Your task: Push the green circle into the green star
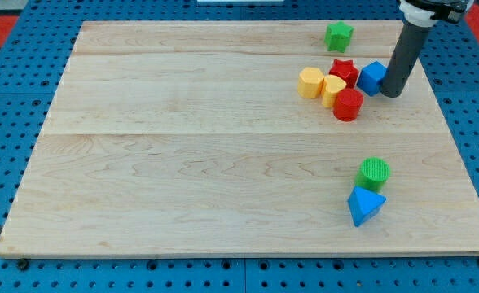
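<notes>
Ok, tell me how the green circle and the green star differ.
The green circle is a round cylinder with a ribbed top; the green star has a pointed, notched outline. The circle sits low at the view's right, against the blue triangle; the star stands alone near the view's top edge. My tip is nearer the star, beside the blue cube. Both are green and look similar in size.

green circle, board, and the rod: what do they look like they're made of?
Green circle: probably plastic, matte, fine ridges on top hinting at 3D printing. Board: light wood, visible grain and plank seams, slight satin sheen. Rod ending in my tip, right beside the blue block: dark, smooth; plastic or metal, unclear.
</notes>
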You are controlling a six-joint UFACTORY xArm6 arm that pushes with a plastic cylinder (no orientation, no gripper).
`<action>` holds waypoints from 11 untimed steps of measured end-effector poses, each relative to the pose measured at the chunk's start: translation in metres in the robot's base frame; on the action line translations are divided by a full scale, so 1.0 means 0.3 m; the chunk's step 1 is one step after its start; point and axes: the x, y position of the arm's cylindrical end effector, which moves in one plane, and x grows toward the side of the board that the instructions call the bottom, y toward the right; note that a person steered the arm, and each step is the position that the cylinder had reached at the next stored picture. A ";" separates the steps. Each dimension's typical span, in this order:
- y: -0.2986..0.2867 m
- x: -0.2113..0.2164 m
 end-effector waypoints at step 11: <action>-0.331 0.462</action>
